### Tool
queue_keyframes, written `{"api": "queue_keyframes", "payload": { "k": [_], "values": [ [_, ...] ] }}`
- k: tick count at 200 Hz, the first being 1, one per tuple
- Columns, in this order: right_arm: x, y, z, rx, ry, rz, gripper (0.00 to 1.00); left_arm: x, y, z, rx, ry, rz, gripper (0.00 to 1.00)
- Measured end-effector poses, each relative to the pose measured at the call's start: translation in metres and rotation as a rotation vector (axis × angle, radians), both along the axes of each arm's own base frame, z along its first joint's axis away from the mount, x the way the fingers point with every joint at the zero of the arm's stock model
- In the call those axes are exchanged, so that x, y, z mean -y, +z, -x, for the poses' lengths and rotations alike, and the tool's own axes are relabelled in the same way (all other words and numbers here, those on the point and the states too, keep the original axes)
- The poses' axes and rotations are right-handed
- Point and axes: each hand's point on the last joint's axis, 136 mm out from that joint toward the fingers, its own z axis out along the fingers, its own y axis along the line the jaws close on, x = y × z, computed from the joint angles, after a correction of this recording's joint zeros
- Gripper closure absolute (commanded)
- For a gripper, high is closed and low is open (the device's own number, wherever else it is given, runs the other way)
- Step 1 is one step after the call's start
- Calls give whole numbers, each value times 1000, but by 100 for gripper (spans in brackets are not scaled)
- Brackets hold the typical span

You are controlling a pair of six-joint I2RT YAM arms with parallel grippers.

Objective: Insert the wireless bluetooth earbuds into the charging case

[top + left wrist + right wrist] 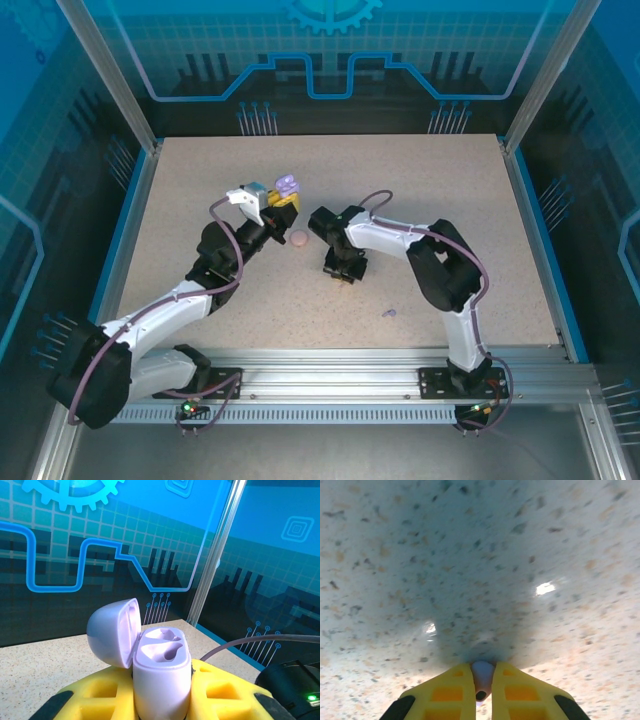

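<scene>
As seen from above, the left gripper point(281, 201) reaches over the middle of the speckled table point(450, 200) with a lilac case point(288, 185) clamped between its yellow fingers, the case carried clear of the table top. Just beside it, between the two arms, a small round pink case point(299, 238) lies on the table. The right gripper point(343, 272) points straight down at the table a little to the right of the pink case; from this height it cannot be told how its jaws stand. A loose earbud point(390, 313), tiny and lilac, lies on its own nearer the front rail, well apart from both cases. On the left wrist camera, the left gripper point(162, 702) is closed on the lilac case point(162, 672), which stands upright between the yellow fingers point(97, 695). Its lid point(112, 632) is swung open to the left, and two moulded wells in the top of the case show no bud in them. Blue patterned walls point(75, 540) rise behind the table edge, and a dark part of the other arm with a green light sits at lower right. On the right wrist camera, the right gripper point(482, 674) hangs close over the table point(480, 555), its yellow fingers point(452, 690) nearly together and pinched on a pale lilac earbud point(481, 677). The bud points towards the table, in the shadow under the fingers; whether it touches the surface cannot be told.
</scene>
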Motion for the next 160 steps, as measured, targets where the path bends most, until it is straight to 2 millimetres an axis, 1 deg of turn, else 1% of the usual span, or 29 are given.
{"api": "queue_keyframes", "payload": {
  "k": [25, 49, 73, 92, 121, 139, 160],
  "values": [
    [17, 12, -1, 61, 35, 43, 93, 0, 0, 0, 0, 0, 0, 100],
    [28, 39, -7, 155, 76, 48, 93, 1, 0, 1, 1, -6, -2, 100],
    [39, 78, -21, 283, 124, 44, 93, 1, -5, 3, -2, -13, -8, 100],
    [46, 110, -29, 389, 173, 39, 93, 3, -17, 5, -18, -26, -29, 100],
    [54, 156, -37, 533, 262, 40, 93, 8, -32, 12, -16, -64, -81, 100],
    [54, 184, -40, 617, 319, 30, 93, 12, -34, 17, -2, -94, -102, 100],
    [49, 221, -48, 717, 380, 11, 93, 18, -35, 21, 21, -132, -116, 100]
  ]
}}
